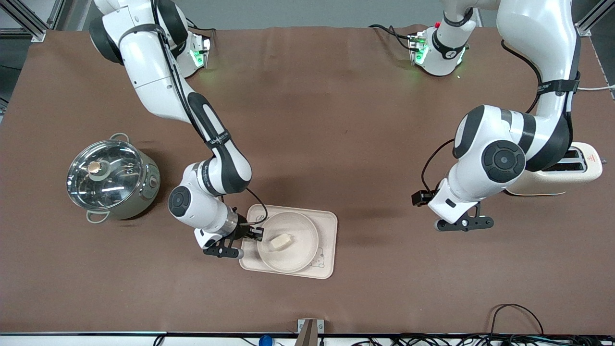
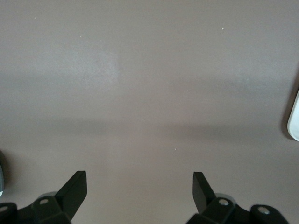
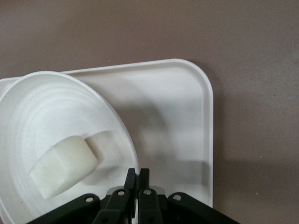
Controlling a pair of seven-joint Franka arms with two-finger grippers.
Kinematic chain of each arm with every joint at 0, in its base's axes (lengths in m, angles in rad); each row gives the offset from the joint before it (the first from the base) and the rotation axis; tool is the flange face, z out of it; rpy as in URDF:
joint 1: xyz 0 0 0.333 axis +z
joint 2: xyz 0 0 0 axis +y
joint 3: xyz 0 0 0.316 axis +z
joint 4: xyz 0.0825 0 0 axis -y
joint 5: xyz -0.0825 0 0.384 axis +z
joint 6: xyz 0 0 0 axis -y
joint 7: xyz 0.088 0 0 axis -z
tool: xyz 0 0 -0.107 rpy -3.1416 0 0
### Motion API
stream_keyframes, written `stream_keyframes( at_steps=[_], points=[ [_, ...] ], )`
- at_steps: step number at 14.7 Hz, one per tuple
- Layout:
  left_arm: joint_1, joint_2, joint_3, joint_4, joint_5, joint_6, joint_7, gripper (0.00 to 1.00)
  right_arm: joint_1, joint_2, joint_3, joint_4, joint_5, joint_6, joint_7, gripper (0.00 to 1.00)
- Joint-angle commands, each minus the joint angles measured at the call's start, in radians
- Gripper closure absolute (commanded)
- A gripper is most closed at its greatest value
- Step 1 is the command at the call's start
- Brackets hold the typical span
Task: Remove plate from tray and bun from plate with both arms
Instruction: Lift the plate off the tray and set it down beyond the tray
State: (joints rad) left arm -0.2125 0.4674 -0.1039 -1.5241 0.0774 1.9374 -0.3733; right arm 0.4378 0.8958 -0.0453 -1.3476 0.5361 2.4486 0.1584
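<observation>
Table (image 1: 336, 125) carries the tray (image 1: 328, 226) near the front camera, plate (image 1: 302, 226) on the tray, bun (image 1: 280, 241) in the plate's middle. Right gripper (image 1: 256, 234) sits at the plate's 9 o'clock rim, fingers (image 3: 138, 179) pressed together on that rim. Left gripper (image 2: 139, 186), spread, waits over bare table beside the toaster (image 1: 576, 173); pot (image 1: 111, 178) stands toward the right arm's end.

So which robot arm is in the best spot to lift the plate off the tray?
The right one, probably. The right gripper is already shut on the rim of the plate, which sits on the tray with the bun on it. The left gripper waits open over bare table near the toaster.
</observation>
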Motion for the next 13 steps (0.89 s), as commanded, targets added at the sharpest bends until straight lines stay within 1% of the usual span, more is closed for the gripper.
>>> stream_keyframes(
  at_steps=[1,4,5,7,9,11,12,13],
  points=[
    [-0.001,0.004,-0.003,0.009,0.019,0.000,-0.018,0.00,0.062,-0.199,0.010,-0.238,0.028,0.029,-0.036,1.00],
    [-0.001,0.004,-0.003,0.009,0.019,0.000,-0.018,0.00,0.133,-0.354,0.012,-0.479,0.028,0.075,-0.036,1.00],
    [-0.001,0.004,-0.003,0.009,0.019,0.000,-0.019,0.00,0.151,-0.394,0.012,-0.539,0.028,0.073,-0.036,1.00],
    [-0.001,0.004,-0.005,0.009,0.019,0.000,-0.032,0.00,0.189,-0.426,0.010,-0.635,0.028,0.090,-0.036,1.00],
    [-0.002,0.004,-0.005,0.005,0.019,-0.001,-0.059,0.00,0.228,-0.428,0.013,-0.700,0.030,0.160,-0.031,1.00],
    [-0.004,-0.001,-0.020,0.002,0.016,-0.012,-0.082,0.00,0.272,-0.423,0.015,-0.720,0.053,0.214,-0.023,1.00],
    [-0.004,-0.004,-0.051,-0.004,0.016,-0.014,-0.126,0.00,0.280,-0.422,0.013,-0.720,0.071,0.214,-0.023,1.00],
    [-0.004,-0.006,-0.091,-0.002,0.016,-0.014,-0.207,0.00,0.280,-0.422,0.013,-0.719,0.076,0.213,-0.022,0.97]
  ],
)
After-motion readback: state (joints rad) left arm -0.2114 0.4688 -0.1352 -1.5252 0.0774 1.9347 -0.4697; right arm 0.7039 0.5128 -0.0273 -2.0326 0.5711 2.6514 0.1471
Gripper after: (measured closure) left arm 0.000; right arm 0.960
